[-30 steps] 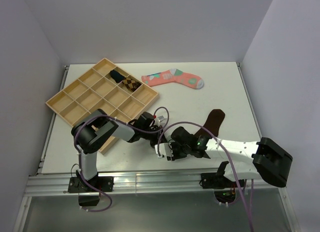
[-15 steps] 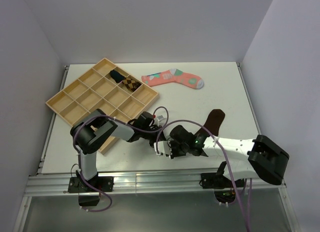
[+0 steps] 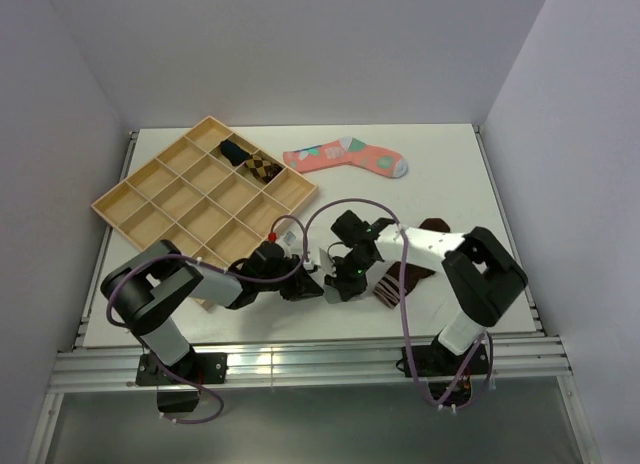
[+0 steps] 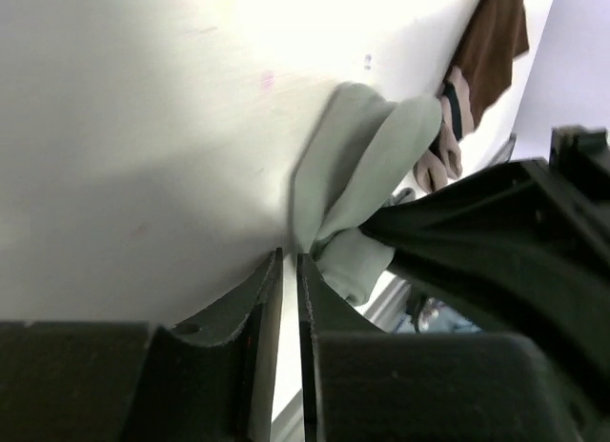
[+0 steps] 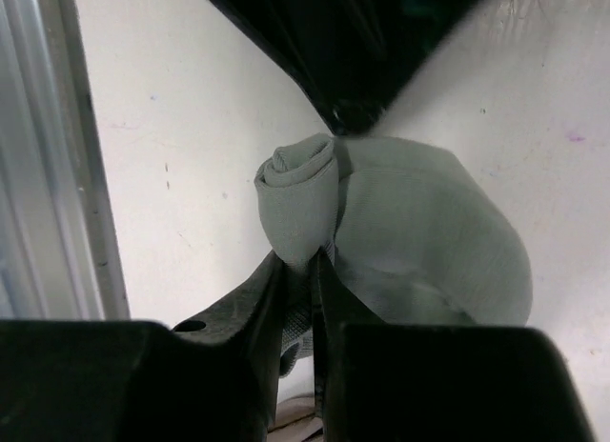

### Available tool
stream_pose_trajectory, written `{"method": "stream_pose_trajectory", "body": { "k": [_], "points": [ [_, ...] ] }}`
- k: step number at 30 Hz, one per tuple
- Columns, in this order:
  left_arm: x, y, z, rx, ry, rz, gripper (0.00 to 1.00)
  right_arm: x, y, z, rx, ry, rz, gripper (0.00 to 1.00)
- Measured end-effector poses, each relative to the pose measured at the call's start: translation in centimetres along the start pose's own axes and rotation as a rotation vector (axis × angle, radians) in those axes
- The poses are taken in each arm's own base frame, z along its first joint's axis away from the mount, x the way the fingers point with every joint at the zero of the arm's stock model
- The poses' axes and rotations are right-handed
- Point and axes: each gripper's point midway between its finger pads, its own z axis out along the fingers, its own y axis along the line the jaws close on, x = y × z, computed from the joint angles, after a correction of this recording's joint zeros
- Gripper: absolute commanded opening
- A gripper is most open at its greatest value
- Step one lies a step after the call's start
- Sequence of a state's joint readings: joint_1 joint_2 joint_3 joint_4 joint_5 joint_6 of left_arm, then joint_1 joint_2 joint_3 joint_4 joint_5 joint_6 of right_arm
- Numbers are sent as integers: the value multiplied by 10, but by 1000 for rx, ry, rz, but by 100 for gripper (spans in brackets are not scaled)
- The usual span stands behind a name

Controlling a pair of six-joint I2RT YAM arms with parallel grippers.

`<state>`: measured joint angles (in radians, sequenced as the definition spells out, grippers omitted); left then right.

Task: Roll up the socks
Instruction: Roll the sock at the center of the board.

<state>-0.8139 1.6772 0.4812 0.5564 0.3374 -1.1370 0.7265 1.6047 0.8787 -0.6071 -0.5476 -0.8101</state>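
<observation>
Pinching the rolled end of the grey sock [image 5: 419, 232], the right gripper [image 5: 297, 271] was clamped on it. The left gripper [image 4: 289, 271] was nearly closed at the sock's edge; its grip could not be told. The sock lay on the table [image 3: 450, 164] near the front edge, beside the brown sock [image 4: 494, 42].

Risk: the loose roll would likely unwind if the pinch slipped.

Count: two grippers; three loose socks, including a pink sock [image 3: 345, 156]; two bundles [image 3: 235, 150] in one tray [image 3: 150, 165].
</observation>
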Motion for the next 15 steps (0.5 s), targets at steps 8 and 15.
{"method": "stream_pose_trajectory", "body": {
  "k": [8, 15],
  "points": [
    [3, 3, -20, -25, -172, 65, 21, -4, -5, 1, -223, 59, 187, 9],
    [21, -7, -27, -10, -254, 217, 26, -5, -9, 1, -418, 75, 372, 9]
  ]
}}
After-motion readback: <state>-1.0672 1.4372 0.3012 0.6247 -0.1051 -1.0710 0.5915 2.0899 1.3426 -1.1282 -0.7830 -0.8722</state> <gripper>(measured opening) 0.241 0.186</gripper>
